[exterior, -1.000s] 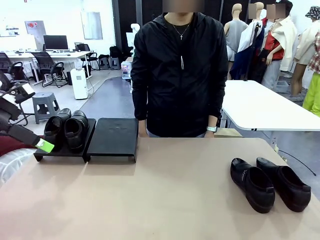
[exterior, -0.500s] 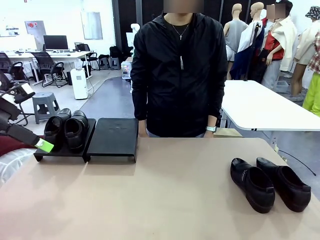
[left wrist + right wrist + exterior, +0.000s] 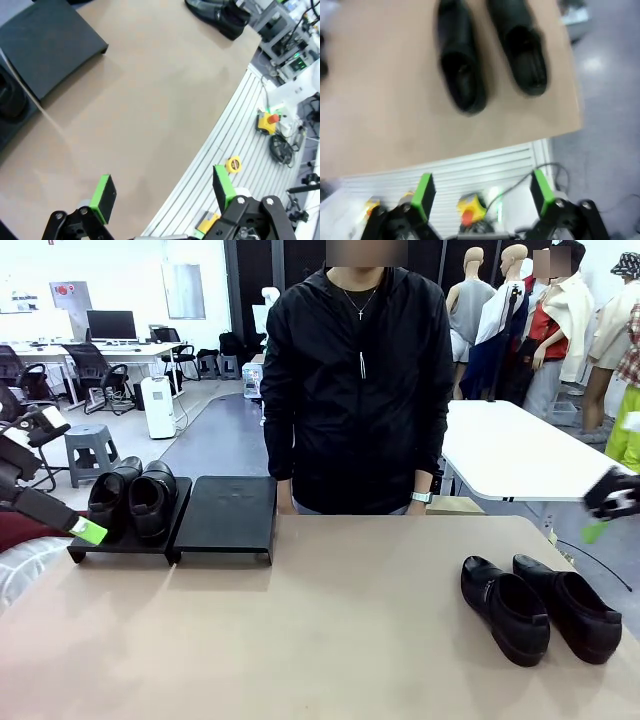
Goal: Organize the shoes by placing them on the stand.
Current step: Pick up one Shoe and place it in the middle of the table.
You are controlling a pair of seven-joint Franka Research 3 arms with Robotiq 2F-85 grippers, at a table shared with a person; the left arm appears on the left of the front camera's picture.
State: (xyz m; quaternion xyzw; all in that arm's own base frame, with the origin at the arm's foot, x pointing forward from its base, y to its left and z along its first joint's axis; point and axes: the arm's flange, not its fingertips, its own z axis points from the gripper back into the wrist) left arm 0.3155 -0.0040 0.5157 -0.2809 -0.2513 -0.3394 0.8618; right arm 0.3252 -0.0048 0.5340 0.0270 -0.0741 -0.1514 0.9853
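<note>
While two shoes (image 3: 135, 502) are seated on the stand (image 3: 118, 552), its right panel (image 3: 235, 510) is evidently reserved for the other pair (image 3: 540, 608) lying on the table (image 3: 330, 630); left gripper (image 3: 164, 192) and right gripper (image 3: 481, 195) are held spread, empty.

Bright, even lighting; soft shadows lie under the shoes (image 3: 505, 618). Right wrist view is motion-blurred; left wrist view bends at its edges.
</note>
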